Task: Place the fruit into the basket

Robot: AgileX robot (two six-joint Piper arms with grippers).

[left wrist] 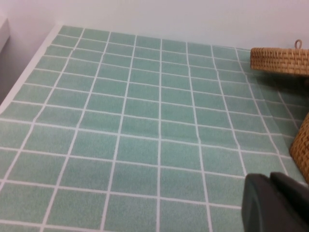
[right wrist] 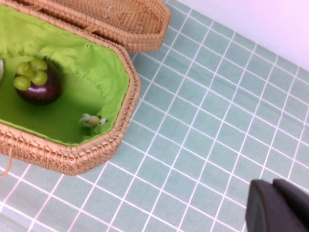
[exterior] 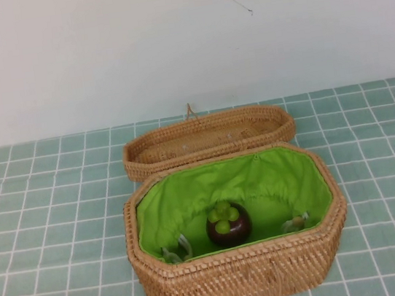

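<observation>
— One big thing first: where does the worktop stand?
— Green-tiled worktop, carrying the basket at near centre, its unlined lid just beyond it on the far side, apparently touching.
— And the fruit?
— Already sitting upright on the green lining, near the middle of the basket's near wall, cap up. By my judgement the placing is done.
— So what is left to do well?
— Only keeping both arms clear of the wicker rim, so nothing nudges the basket.
— The left gripper?
— Only a dark edge of it shows in its wrist view, over bare tiles left of the basket. It touches nothing visible; how far open, I cannot tell.
— The right gripper?
— Same: a dark corner over tiles right of the basket, holding nothing visible, opening unknowable.
</observation>
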